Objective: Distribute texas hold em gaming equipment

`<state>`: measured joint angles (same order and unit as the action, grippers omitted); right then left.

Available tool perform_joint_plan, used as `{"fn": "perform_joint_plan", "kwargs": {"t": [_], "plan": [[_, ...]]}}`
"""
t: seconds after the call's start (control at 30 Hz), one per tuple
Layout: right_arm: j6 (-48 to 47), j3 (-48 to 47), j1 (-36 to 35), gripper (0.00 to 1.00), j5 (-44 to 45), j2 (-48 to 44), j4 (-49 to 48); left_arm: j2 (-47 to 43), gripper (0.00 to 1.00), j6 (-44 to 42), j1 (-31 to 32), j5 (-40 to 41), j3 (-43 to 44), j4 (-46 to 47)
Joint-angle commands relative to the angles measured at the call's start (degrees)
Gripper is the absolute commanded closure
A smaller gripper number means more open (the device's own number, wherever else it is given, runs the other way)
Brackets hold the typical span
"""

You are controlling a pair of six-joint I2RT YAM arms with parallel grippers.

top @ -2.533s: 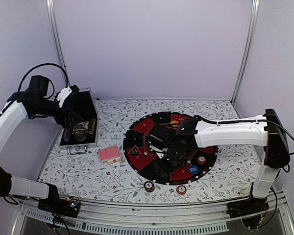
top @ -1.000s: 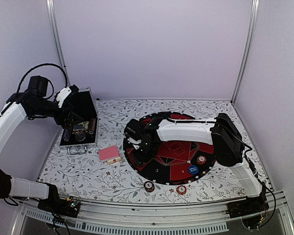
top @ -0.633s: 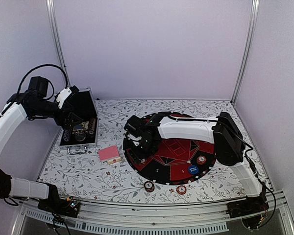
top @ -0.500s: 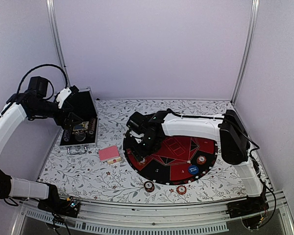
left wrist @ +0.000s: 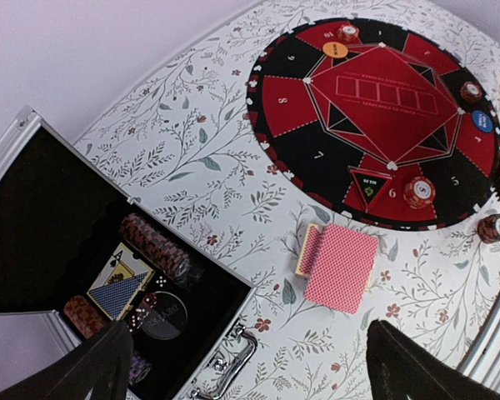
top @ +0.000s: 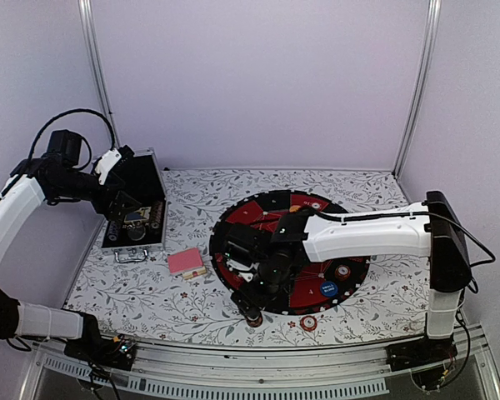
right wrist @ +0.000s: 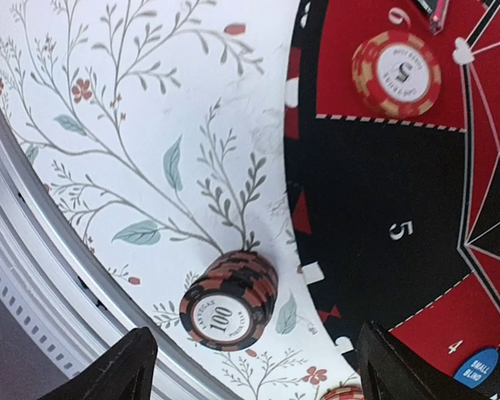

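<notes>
My right gripper (right wrist: 258, 375) is open and hangs just above a black-and-orange stack of poker chips (right wrist: 231, 300) marked 100, which stands on the flowered cloth beside the mat's near edge (top: 252, 315). Nothing is between its fingers. A red-and-cream chip (right wrist: 397, 72) lies on the mat's section 6. A blue button disc (top: 328, 289) and another chip (top: 342, 272) lie on the mat's near right. The orange disc (left wrist: 335, 49) lies at the mat's far side. The pink-backed cards (left wrist: 340, 267) lie left of the mat. My left gripper (top: 121, 200) is open over the case, holding nothing.
The big round black-and-red mat (top: 317, 208) fills the table's middle. The open silver case (left wrist: 108, 267) at the left holds a chip roll, dice and a card box. One more chip (top: 308, 322) lies near the front metal rail (right wrist: 33, 275).
My right gripper has opened wider and swung from the mat's left edge to its near edge, above the chip stack. A chip now lies on section 6. The left arm has not moved.
</notes>
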<state>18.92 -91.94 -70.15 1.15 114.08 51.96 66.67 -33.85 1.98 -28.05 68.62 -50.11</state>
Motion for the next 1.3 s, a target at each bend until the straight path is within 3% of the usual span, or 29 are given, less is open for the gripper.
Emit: {"fn": "perform_joint_plan", "kwargs": {"t": [0.0, 0.67, 1.27], "plan": [[1.73, 1.35, -1.05, 0.13, -2.75, -1.30, 0.06, -0.31, 0.00, 0.57, 0.66, -0.71, 0.27, 0.00], [-0.59, -0.68, -2.35, 0.23, -3.19, 4.63, -1.21, 0.04, 0.00, 0.66, 0.75, -0.60, -1.19, 0.31], [-1.51, -1.84, -2.36, 0.46, -1.48, 6.12, -0.59, -0.23, 0.00, 0.64, 0.75, -0.15, -0.94, 0.30]]}}
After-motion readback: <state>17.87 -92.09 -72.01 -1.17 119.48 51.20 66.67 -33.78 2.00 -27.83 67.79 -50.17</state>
